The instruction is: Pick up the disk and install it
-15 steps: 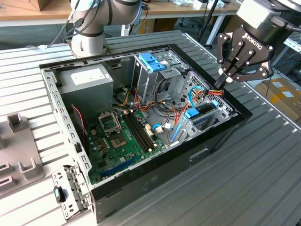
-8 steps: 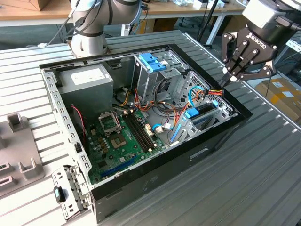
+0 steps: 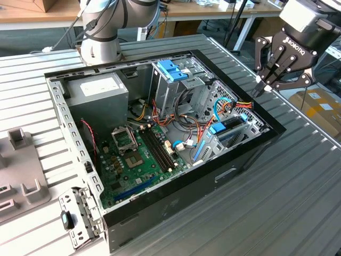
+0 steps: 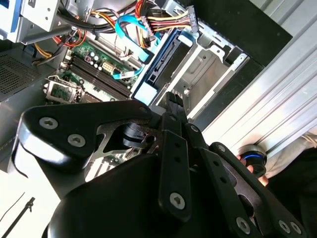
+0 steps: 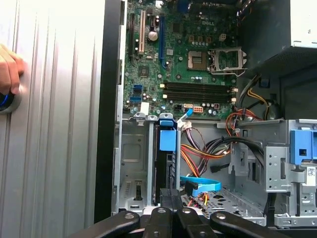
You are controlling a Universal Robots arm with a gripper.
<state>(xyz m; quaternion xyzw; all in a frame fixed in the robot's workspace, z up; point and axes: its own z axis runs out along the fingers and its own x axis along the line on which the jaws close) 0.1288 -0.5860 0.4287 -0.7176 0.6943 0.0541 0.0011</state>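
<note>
The disk (image 3: 226, 128), dark with a bright blue carrier and end tab, sits on edge in a metal bay at the corner of the open computer case (image 3: 250, 149) on the exterior view's right. In the first wrist view the disk (image 5: 167, 148) stands in its slot straight ahead of the gripper (image 5: 171, 194). The second wrist view shows the disk (image 4: 157, 67) just beyond the gripper (image 4: 172, 99). My gripper (image 3: 261, 85) hangs in the air above the case's rim, apart from the disk, shut with nothing in it.
A tall grey cage with a light-blue bracket (image 3: 173, 69) stands mid-case, with bundled cables (image 3: 234, 106) beside the bay. The motherboard (image 3: 138, 154) lies on the case floor and the power supply (image 3: 98, 90) at the back. A person's hand (image 5: 10, 69) rests on a blue-ringed button (image 5: 5, 101).
</note>
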